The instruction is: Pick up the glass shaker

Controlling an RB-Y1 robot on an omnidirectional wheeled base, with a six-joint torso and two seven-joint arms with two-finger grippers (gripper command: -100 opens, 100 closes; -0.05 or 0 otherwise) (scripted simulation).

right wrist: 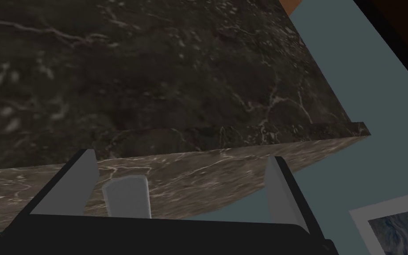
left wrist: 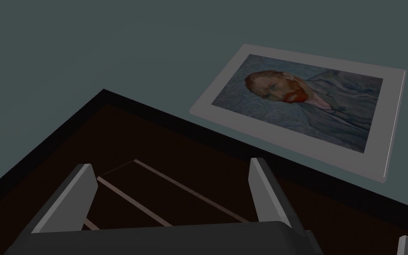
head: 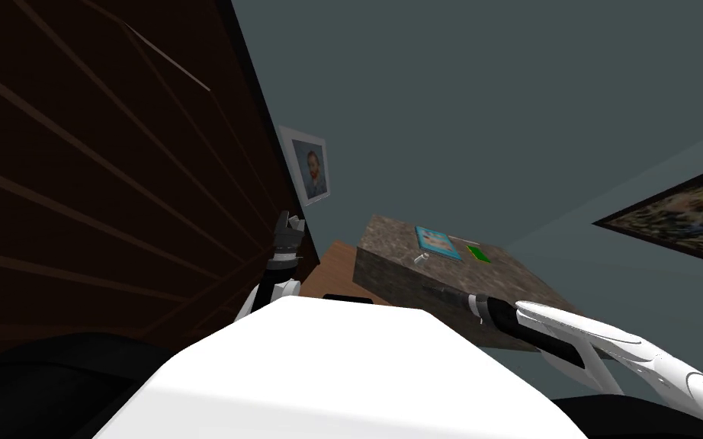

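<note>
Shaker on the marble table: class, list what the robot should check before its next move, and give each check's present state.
1. Right gripper open: ok.
2. Shaker between its fingers: not ok, it stands on the table away from them.
3. Shaker centred there: not ok, it sits off to one side.
4. Fingers clear of the table: cannot tell.
5. Left gripper open, away from the table, beside a dark cabinet: ok.

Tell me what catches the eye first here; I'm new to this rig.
A dark marble table with a blue book on it, and a framed portrait hung beside a dark cabinet. A pale shaker sits on the table, beyond the right gripper's open fingers.
</note>
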